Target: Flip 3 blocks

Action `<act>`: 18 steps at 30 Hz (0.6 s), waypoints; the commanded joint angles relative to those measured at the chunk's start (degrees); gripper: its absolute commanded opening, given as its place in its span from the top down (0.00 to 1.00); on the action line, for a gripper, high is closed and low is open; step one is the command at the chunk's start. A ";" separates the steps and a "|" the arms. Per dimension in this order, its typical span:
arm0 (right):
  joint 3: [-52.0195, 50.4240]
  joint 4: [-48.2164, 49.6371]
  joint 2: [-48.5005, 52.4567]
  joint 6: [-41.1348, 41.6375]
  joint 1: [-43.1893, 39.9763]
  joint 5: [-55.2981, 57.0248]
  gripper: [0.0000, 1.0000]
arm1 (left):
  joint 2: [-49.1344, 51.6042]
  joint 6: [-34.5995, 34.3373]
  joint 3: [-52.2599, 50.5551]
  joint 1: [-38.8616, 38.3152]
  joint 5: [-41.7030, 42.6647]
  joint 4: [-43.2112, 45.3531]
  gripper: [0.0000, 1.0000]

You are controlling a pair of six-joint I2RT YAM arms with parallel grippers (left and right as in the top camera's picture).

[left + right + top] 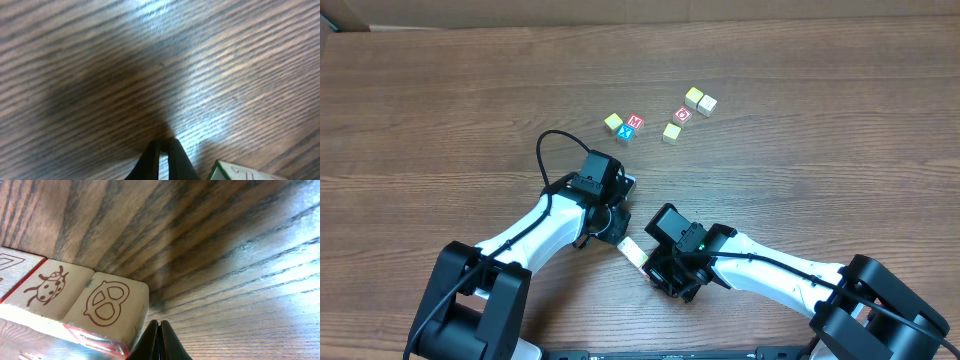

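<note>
Blocks (633,252) in touching row, long axis upper-left to lower-right overhead, left gripper (164,143) and right gripper (159,325) fingers together.

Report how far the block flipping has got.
Done: nothing I can confirm; no frame shows whether any face has been turned. In hand: nothing. The left claw and right claw are both shut and empty, low over the table. The right claw sits beside the row of blocks, ladybug face and pretzel face showing. Left: seemingly all three flips.
</note>
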 commanded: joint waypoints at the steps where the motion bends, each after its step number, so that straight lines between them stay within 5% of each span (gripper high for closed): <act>1: 0.39 -0.04 0.28 0.00 0.15 0.57 0.96 | 4.70 0.11 -4.15 0.92 -3.89 -3.26 0.96; 18: 0.39 -0.04 0.28 -0.17 0.15 0.57 0.96 | 4.70 5.03 -4.15 -4.48 2.84 -3.80 0.96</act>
